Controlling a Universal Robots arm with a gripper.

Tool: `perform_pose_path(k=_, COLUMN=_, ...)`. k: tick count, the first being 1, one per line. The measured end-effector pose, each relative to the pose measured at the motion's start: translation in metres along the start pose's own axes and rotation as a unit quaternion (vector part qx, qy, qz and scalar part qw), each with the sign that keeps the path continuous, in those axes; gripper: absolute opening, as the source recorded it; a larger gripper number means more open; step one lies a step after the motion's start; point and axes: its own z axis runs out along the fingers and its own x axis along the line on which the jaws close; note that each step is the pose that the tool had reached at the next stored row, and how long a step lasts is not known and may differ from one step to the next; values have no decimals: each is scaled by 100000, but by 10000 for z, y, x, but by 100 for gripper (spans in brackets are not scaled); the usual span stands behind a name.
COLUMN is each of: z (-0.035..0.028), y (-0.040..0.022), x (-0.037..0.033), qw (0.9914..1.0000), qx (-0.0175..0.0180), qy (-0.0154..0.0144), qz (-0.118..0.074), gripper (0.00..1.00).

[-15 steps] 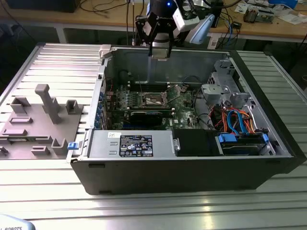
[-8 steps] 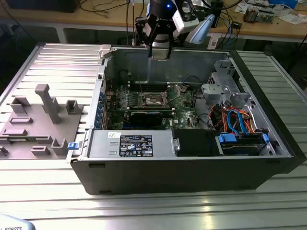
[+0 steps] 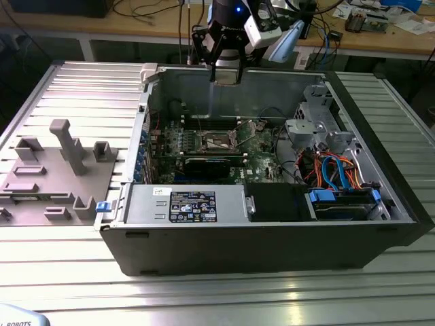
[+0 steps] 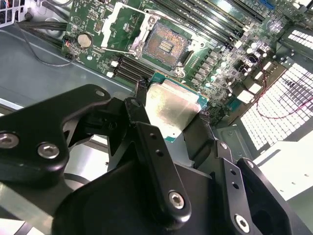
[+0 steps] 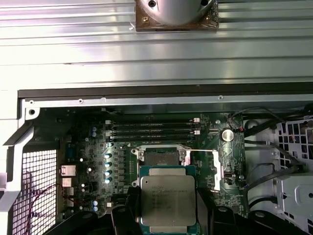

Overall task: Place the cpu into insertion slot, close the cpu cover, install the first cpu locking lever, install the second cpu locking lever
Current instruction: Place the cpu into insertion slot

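Carrying the cpu [image 5: 167, 199] clamped by its edges between its fingers, the gripper [image 3: 226, 73] hangs pointing straight down over the open computer case [image 3: 272, 231], well above the board. The first step looks to be in hand: the insertion slot [image 5: 161, 157] lies bare, with the cpu cover [image 5: 216, 171] swung open beside it. Seating the chip likely calls for squaring it to the recess and a gentle, straight descent.
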Motion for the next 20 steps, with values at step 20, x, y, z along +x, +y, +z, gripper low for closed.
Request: perform_pose_path(k=20, z=55, y=-5, x=-1, qw=100000, qx=3, qy=0, qz=0, gripper=54)
